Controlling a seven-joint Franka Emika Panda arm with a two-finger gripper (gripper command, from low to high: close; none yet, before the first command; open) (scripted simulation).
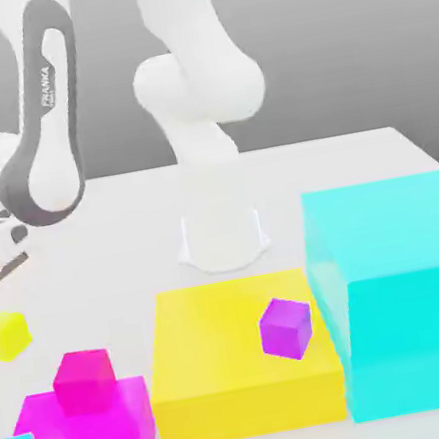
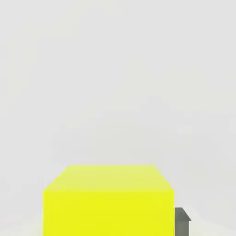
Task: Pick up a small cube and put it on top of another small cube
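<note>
While the tool is clamped on the small cube (image 2: 109, 203), which sits at the exterior view's left edge over the worktop (image 1: 354, 154), lift straight. Carry it level to the magenta cube (image 1: 84, 379) and centre it before release.

The Panda arm (image 1: 197, 95) is standing on its white base at the back of the table, and its upper links are bending over toward the exterior view's left, with the grey-and-white forearm (image 1: 44, 133) hanging down there. The gripper (image 2: 108, 228) is squeezing shut on the small yellow cube (image 2: 108, 203), and one dark fingertip (image 2: 182, 220) is peeking out beside it in the hand view.
</note>
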